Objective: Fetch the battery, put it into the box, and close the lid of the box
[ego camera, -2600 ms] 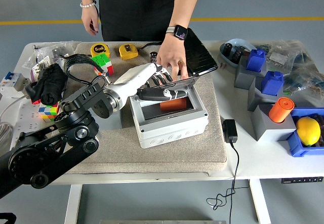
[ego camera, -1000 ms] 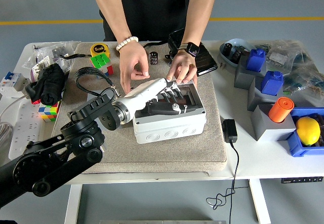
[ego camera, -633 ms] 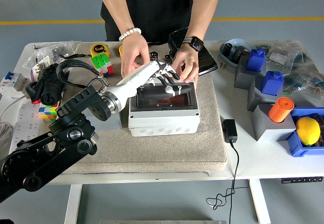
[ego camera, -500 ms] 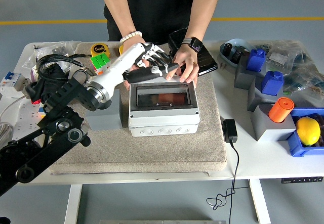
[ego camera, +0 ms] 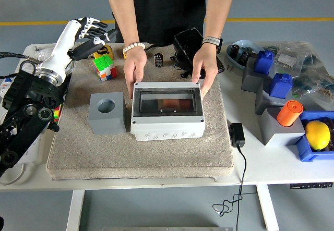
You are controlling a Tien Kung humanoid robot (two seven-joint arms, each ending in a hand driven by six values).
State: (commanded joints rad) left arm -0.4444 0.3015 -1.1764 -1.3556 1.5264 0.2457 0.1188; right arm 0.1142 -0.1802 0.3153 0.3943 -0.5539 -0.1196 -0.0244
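In the head view, the box (ego camera: 167,112) sits mid-frame on a grey mat (ego camera: 135,153) on the worktop (ego camera: 271,163), its clear lid (ego camera: 167,101) down and an orange battery (ego camera: 168,104) visible inside. A person's hands (ego camera: 134,69) grip its far corners. The left robot hand (ego camera: 91,33), upper left, hangs spread and empty. A grey block (ego camera: 107,112) stands just left of the box.

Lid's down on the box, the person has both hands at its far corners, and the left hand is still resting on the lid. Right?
Not quite. In the head view the left hand is off the lid, raised over the table's far left corner, holding nothing. The box is shut, and the person's hands are at its far corners.
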